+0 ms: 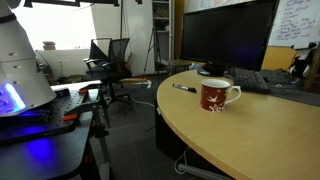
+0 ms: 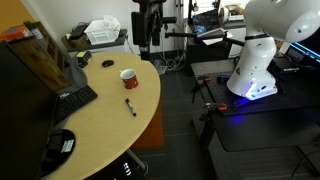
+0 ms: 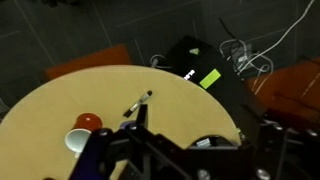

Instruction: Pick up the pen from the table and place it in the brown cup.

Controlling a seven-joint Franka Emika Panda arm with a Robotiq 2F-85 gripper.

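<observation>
You are at the very start: the reach for the pen is under way. The short thin dark pen (image 2: 130, 107) lies flat on the light-wood rounded surface (image 2: 100, 140), near the reddish-brown speckled ceramic mug (image 2: 128, 76) with its white handle, but apart from it. In the wrist view your pincer (image 3: 185, 150) hangs high above, blurred yet seemingly spread, holding nothing. Next, I judge, bring it down over the pen's middle and turn the jaws across the shaft before closing

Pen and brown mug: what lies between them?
Nothing: only bare light-wood tabletop separates the short dark pen from the reddish-brown ceramic mug, in both exterior views.
</observation>
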